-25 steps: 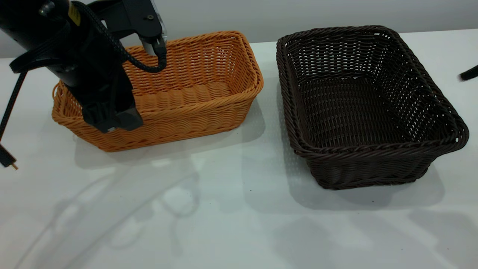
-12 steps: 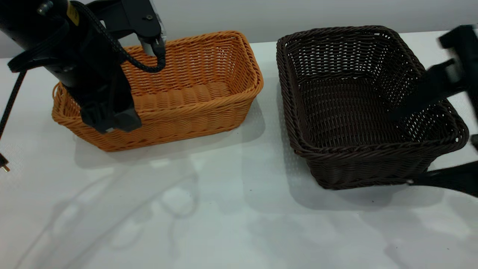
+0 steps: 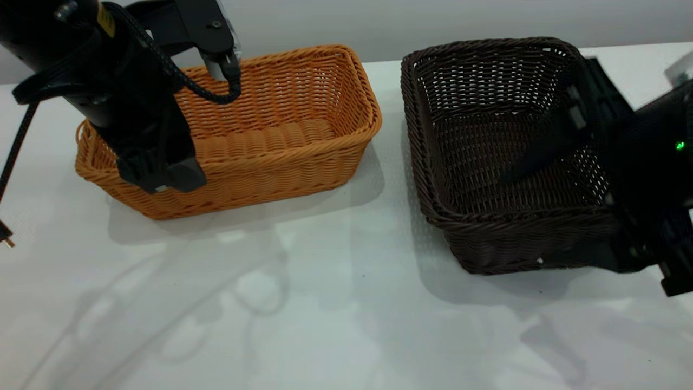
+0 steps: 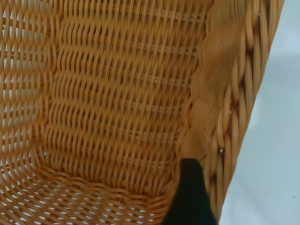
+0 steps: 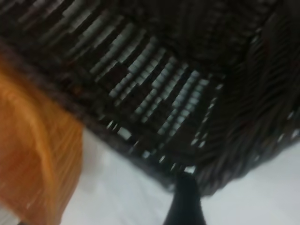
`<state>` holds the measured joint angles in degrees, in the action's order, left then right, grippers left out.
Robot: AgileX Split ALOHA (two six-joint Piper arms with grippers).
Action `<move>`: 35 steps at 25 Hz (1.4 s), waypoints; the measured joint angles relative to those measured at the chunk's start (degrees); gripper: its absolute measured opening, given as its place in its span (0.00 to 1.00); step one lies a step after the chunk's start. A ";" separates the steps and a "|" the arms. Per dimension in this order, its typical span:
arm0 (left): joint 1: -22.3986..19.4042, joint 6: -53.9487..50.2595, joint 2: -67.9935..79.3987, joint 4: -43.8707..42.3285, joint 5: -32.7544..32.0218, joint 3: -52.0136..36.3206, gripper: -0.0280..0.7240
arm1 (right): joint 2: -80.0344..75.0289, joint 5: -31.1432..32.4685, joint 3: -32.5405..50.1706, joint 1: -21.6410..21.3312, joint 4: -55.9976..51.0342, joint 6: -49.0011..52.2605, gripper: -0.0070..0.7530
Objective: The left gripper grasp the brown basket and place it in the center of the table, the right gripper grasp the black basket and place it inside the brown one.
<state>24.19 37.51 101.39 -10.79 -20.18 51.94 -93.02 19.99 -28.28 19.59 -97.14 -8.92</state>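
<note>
Brown basket point(image 3: 281, 119): light, stiff wicker; left claw point(image 3: 162, 176) straddles its braided rim, closure unclear.
Black basket point(image 3: 503, 157): same; right claw point(image 3: 547, 227) spread across its rim.

I see the white table point(image 3: 303, 303) carrying two baskets. The brown basket point(image 3: 281, 135) sits left, and the black basket point(image 3: 487, 162) right, slightly apart.

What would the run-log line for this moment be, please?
left gripper: at brown basket near rim | right gripper: reaching into black basket | baskets: apart on table, unstacked
</note>
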 joint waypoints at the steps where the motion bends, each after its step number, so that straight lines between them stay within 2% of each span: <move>1: 0.00 0.00 0.00 0.00 0.06 0.00 0.70 | -0.95 -0.13 -0.21 0.00 -0.08 0.00 0.70; 15: 0.00 -0.06 0.00 1.74 -0.50 0.00 0.70 | -13.91 -1.05 -6.58 0.00 -1.28 -2.96 0.69; 17: 0.00 -0.06 0.00 1.74 -0.52 0.00 0.69 | -15.28 -1.73 -6.58 0.00 -2.55 -2.96 0.66; 20: 0.00 -0.06 0.00 1.74 -0.52 0.00 0.69 | -15.94 -3.83 -6.65 0.00 -2.85 -2.96 0.56; 24: 0.00 -0.06 0.00 2.01 -0.28 0.00 0.69 | -15.93 -5.18 -6.74 -0.07 -3.15 -2.71 0.35; 35: 0.00 -0.01 0.00 3.25 -0.11 0.00 0.69 | -15.95 -6.97 -6.91 -0.11 -2.96 -6.02 0.34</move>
<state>24.19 37.50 101.39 -7.54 -20.29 51.94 -108.97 13.03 -35.18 19.48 -100.10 -14.94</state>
